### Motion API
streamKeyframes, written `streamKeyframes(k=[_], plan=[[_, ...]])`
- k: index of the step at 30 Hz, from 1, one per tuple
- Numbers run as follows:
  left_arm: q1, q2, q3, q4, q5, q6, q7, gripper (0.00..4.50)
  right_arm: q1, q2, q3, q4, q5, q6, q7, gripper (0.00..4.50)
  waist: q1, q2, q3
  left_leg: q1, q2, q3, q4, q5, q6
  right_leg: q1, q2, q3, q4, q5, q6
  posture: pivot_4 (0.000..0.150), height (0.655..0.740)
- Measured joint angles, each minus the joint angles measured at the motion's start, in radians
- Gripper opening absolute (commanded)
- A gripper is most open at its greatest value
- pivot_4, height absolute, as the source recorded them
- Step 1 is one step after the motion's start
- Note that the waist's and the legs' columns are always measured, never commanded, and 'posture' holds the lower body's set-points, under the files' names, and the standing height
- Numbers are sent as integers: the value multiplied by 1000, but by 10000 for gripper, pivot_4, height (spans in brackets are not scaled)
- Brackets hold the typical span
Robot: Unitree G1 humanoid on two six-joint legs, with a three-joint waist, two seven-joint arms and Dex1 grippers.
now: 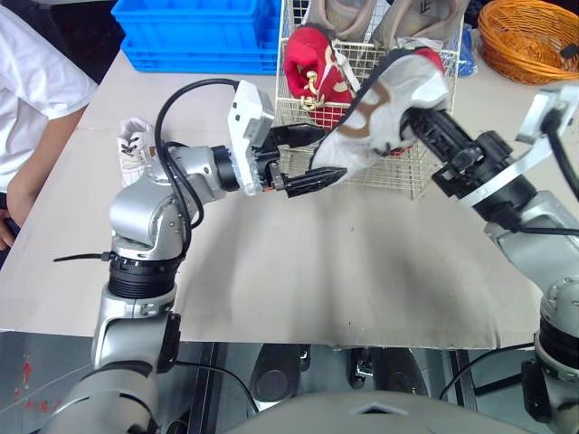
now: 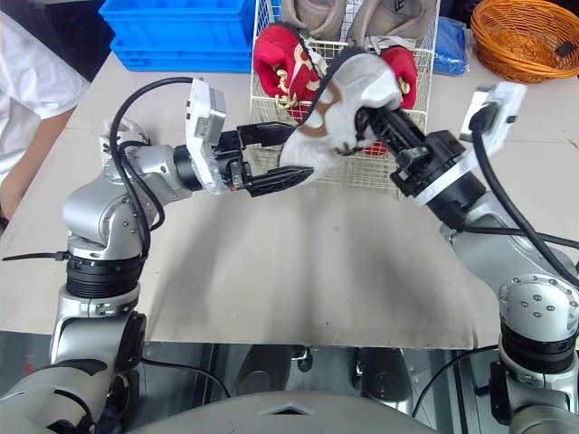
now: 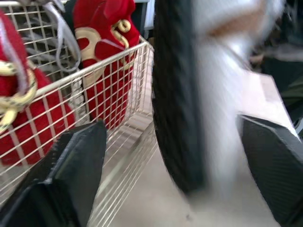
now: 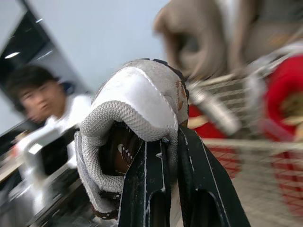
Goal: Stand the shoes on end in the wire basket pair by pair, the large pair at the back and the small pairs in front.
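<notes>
A white and grey sneaker [image 1: 380, 104] with a black sole hangs in the air in front of the wire basket [image 1: 412, 176]. My right gripper [image 4: 169, 142] is shut on its heel collar. My left gripper [image 1: 310, 159] is open, one finger above and one below the sneaker's toe, with gaps showing on both sides in the left wrist view. Two red shoes [image 1: 312, 65] stand on end in the basket's front part. Two large tan shoes [image 1: 362, 16] stand behind them. A second white sneaker [image 1: 136, 145] lies on the table behind my left arm.
A blue crate [image 1: 199, 32] sits at the back left, beside the wire basket. An orange woven basket [image 1: 529, 38] sits at the back right. A person in a white shirt [image 1: 27, 99] is at the table's left edge. The table's near half is bare cardboard.
</notes>
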Motion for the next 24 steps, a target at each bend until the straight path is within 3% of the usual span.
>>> streamKeyframes(k=[9, 15, 20, 21, 22, 24], plan=[[-25, 63, 39, -82, -31, 31, 14, 44603, 63, 25, -29, 8, -219, -51, -44, 0, 0, 0, 0, 0, 0, 1, 0, 0, 0, -1, 0, 1, 0, 0, 0, 1500, 6860], [-29, 79, 39, -115, -39, 41, 30, 44603, 151, 45, 50, 20, -425, -44, -19, 0, -1, 0, 0, 0, 0, 4, -1, 0, 0, -4, 0, 4, 2, 0, 0, 1500, 6860], [-27, 80, 39, -117, -35, 27, 41, 44603, 166, 90, 64, 28, -504, -41, -2, 0, -1, 0, 0, 0, 0, 5, -1, 0, 0, -4, 0, 5, 2, 0, 0, 1500, 6860], [-24, 80, 39, -120, -35, 25, 42, 45000, 167, 95, 64, 27, -513, -40, 3, 5983, -1, 0, -1, 0, 0, 5, -1, 0, 0, -4, 0, 5, 2, 0, 0, 1500, 6860], [-20, 80, 39, -124, -35, 22, 44, 45000, 169, 102, 64, 28, -520, -36, 7, 8381, -1, 0, -1, 0, 0, 5, -1, 0, 0, -4, 1, 5, 2, 0, 0, 1500, 6860], [-10, 80, 39, -134, -34, 16, 45, 45000, 179, 111, 66, 31, -528, -28, 14, 17691, -1, 0, -1, 0, 0, 5, -1, 0, 0, -5, 1, 6, 2, 0, 0, 1500, 6860]])
